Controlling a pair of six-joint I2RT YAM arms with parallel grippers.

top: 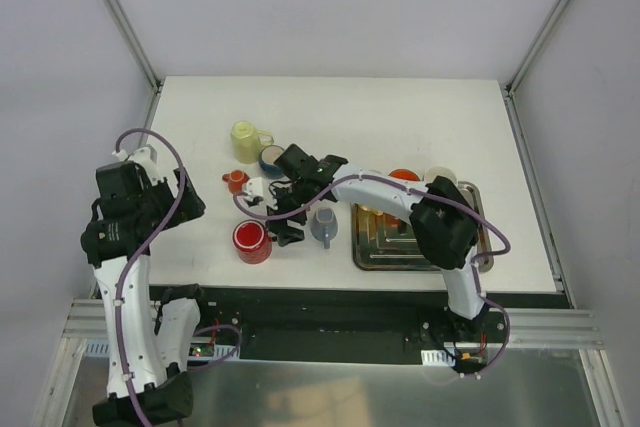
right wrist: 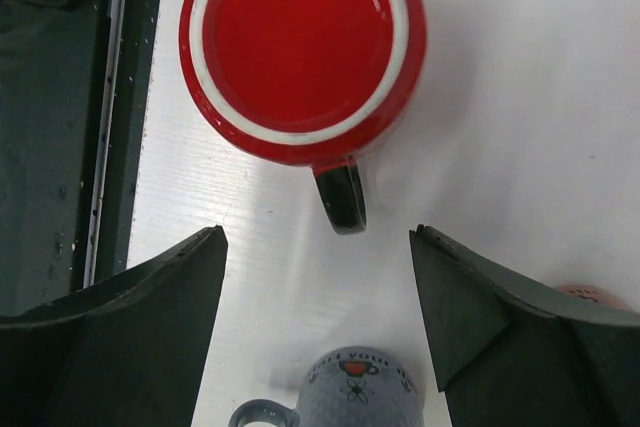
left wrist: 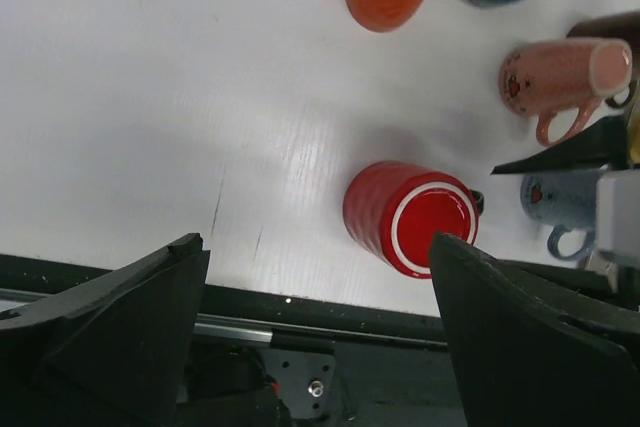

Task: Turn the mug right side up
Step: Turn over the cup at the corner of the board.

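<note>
The mug (right wrist: 300,42) is red with a black handle (right wrist: 340,197) and stands upside down, its white-ringed base facing up, near the table's front edge (top: 252,241). My right gripper (right wrist: 315,232) hangs open just above the table beside the handle, with nothing between its fingers; in the top view it (top: 285,222) sits right of the mug. My left gripper (left wrist: 315,247) is open and empty, held off to the mug's left (left wrist: 410,217) over the table's left side; from above the left gripper (top: 188,203) is apart from the mug.
A grey-blue mug (top: 325,227) stands just to the right of the right gripper. A pink mug (left wrist: 560,77) stands upside down. An orange mug (top: 236,181), a blue cup (top: 270,159) and a yellow-green mug (top: 246,139) stand farther back. A metal tray (top: 365,259) is at the right.
</note>
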